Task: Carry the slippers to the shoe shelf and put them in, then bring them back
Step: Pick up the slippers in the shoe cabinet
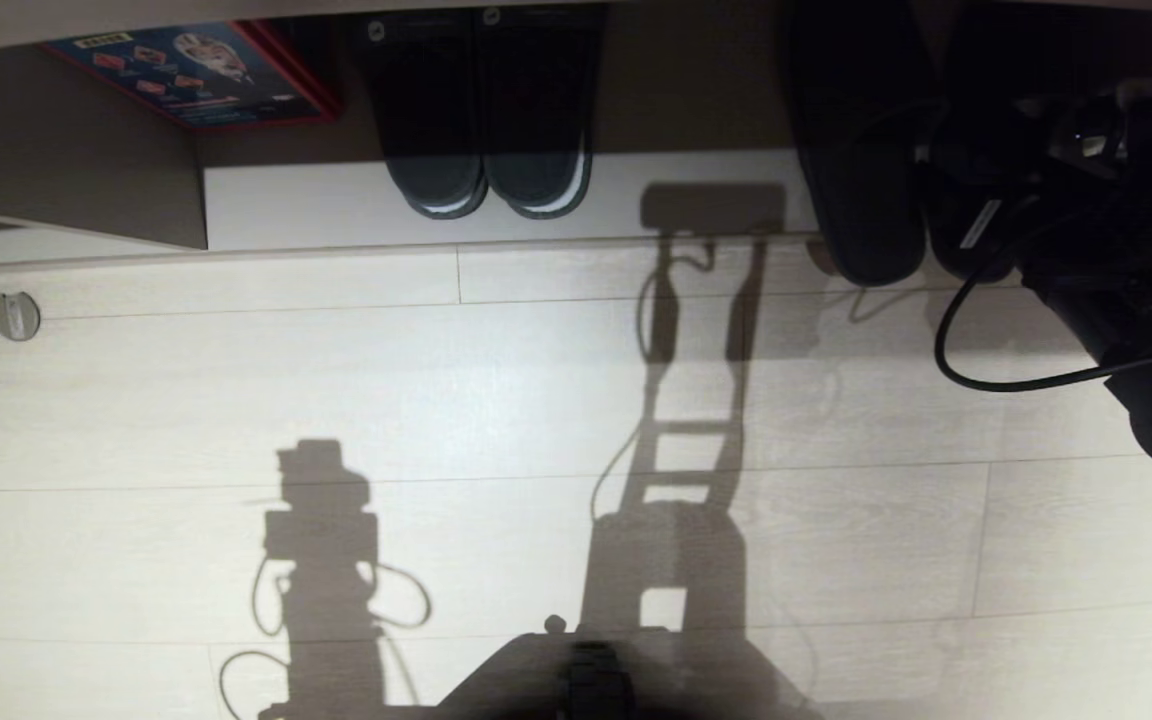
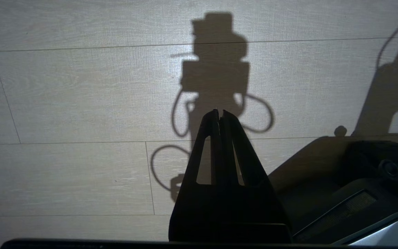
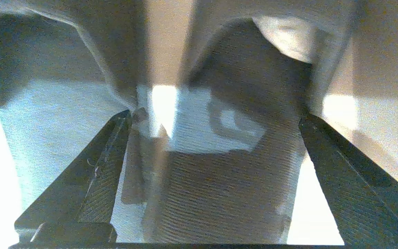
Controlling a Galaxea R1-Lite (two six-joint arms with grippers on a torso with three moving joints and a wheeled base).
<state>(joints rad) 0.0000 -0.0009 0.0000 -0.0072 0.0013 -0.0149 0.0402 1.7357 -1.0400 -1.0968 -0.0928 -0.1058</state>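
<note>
Right tool point(image 3: 216, 145) is spread wide, straddling one slipper point(image 3: 233, 180) without gripping; slippers point(image 1: 861, 170) lie lengthwise into the shoe shelf point(image 1: 336, 205), heels nearest.

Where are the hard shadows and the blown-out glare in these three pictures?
Head view: sharp robot shadows across the pale plank floor. Left wrist view: the shut left gripper silhouetted against its own shadow. Right wrist view: white glare at both edges, ribbed slate-blue slipper soft.

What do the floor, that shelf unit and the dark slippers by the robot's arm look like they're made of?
The floor looks like pale matte wood-look plank, judging by its grain and seams. The shoe shelf seems to be beige laminated board with a white base. The slippers look like soft matte foam or rubber; one insole shows fine ribbing.
</note>
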